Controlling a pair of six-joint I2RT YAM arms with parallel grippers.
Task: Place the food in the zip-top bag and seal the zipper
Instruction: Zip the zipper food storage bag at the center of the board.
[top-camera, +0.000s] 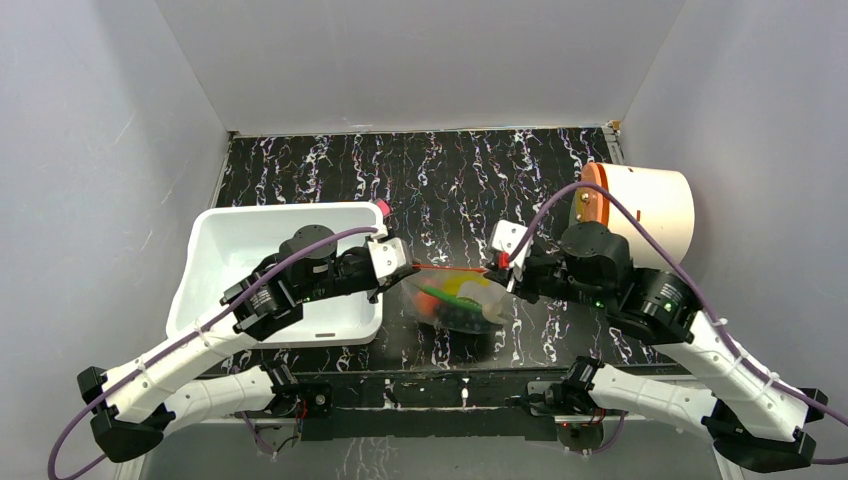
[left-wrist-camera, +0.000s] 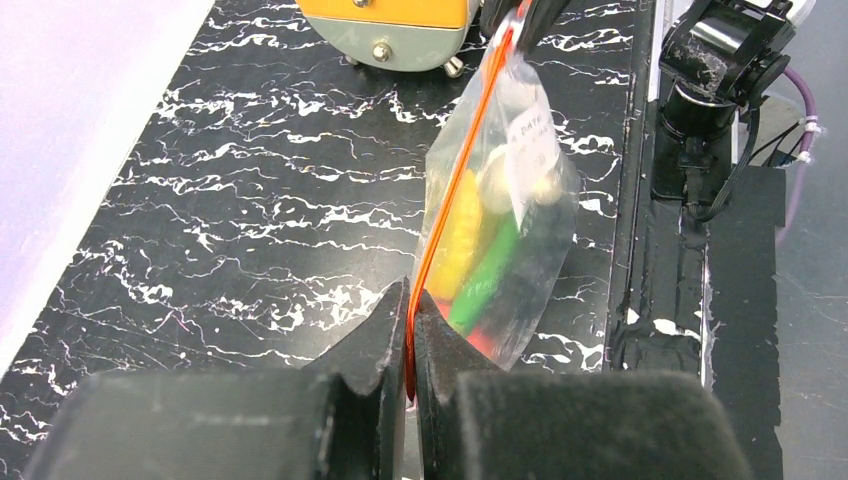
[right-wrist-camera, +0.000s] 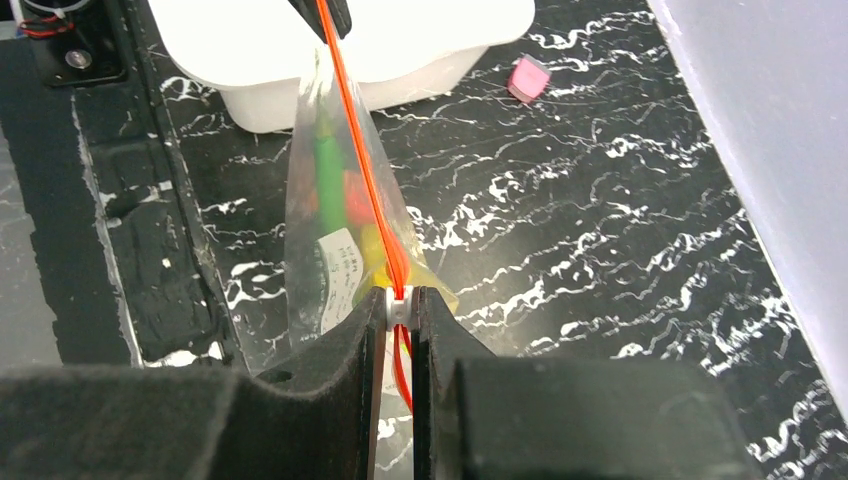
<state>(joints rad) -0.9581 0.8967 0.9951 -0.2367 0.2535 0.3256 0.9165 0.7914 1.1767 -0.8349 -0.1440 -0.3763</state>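
The zip-top bag (top-camera: 455, 300) hangs between both grippers just above the table, with the food inside it. Through the clear plastic I see a yellow piece (left-wrist-camera: 458, 235), a long green pod (left-wrist-camera: 490, 270) and something red-orange low in the bag. My left gripper (left-wrist-camera: 411, 305) is shut on the left end of the orange-red zipper (left-wrist-camera: 462, 170). Toward the other end, my right gripper (right-wrist-camera: 399, 300) is shut on the zipper's small white slider (right-wrist-camera: 398, 310). The strip (right-wrist-camera: 355, 130) runs taut and straight between the two. In the top view, the left gripper (top-camera: 408, 268) and right gripper (top-camera: 497, 265) face each other.
A white plastic bin (top-camera: 230, 240) stands at the left, under the left arm. A small pink block (top-camera: 382, 208) lies by its far right corner. A white cylinder with an orange end (top-camera: 650, 205) lies on its side at the back right.
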